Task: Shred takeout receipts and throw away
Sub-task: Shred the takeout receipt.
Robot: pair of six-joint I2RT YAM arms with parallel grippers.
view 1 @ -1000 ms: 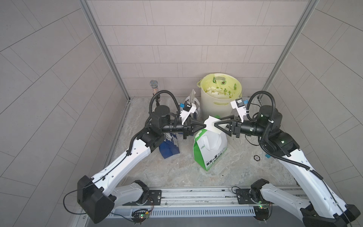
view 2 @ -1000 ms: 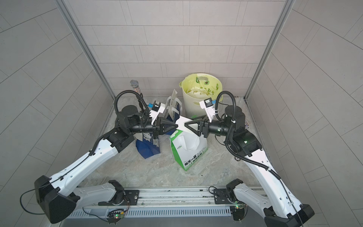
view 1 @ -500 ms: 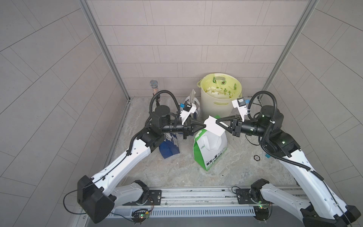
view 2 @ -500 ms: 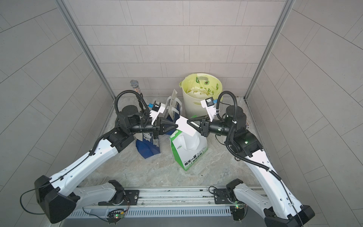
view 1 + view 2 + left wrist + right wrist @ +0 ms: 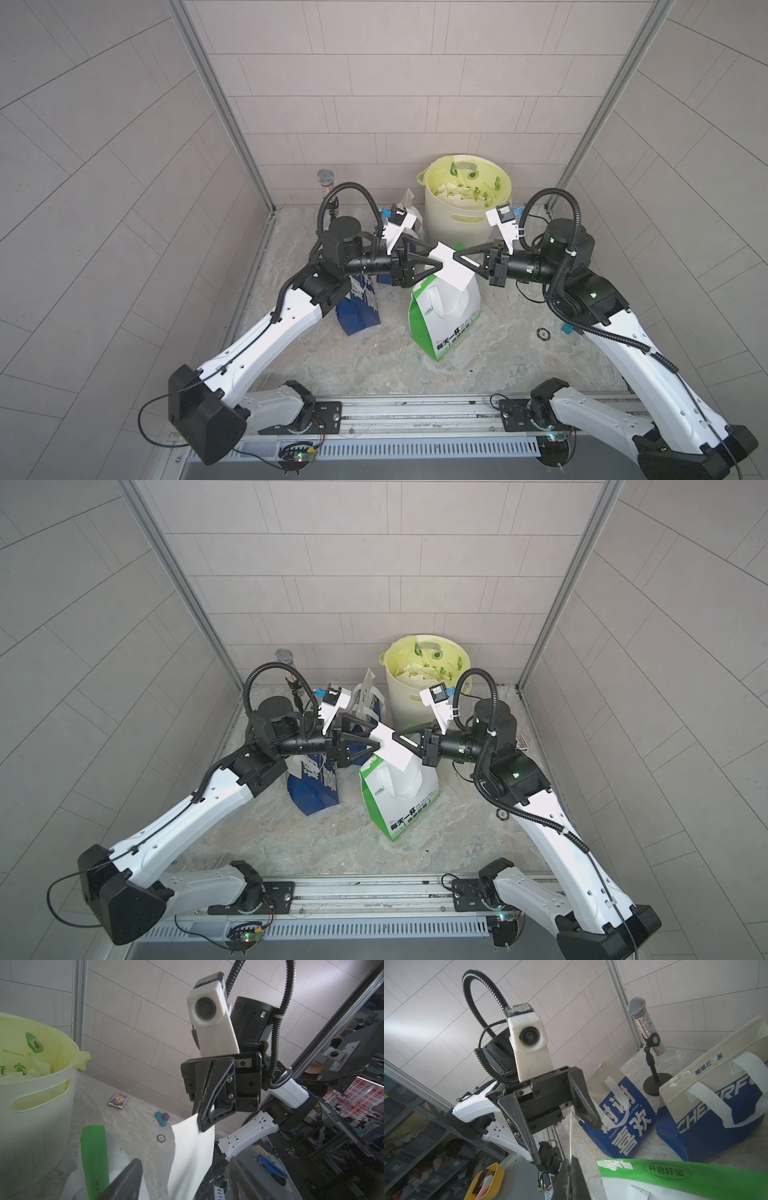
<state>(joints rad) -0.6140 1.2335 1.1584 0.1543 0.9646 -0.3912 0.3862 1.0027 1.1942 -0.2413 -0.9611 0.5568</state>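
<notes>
A white takeout receipt hangs above the green-and-white paper bag between my two grippers. My right gripper is shut on the receipt's upper edge. The left wrist view shows that pinch, with the receipt hanging down from it. My left gripper is open, its fingers standing either side of the slip's near end and apart from it. In the right wrist view the receipt shows edge-on, running between the open left fingers.
A pale yellow bin lined with a bag and holding paper scraps stands at the back. Two blue bags stand by my left arm. A glittery microphone is in the back corner. A card box, small blocks and a chip lie on the floor.
My right gripper came in and shut on the receipt's far end. My left gripper, shut on the slip before, has opened and let go.
</notes>
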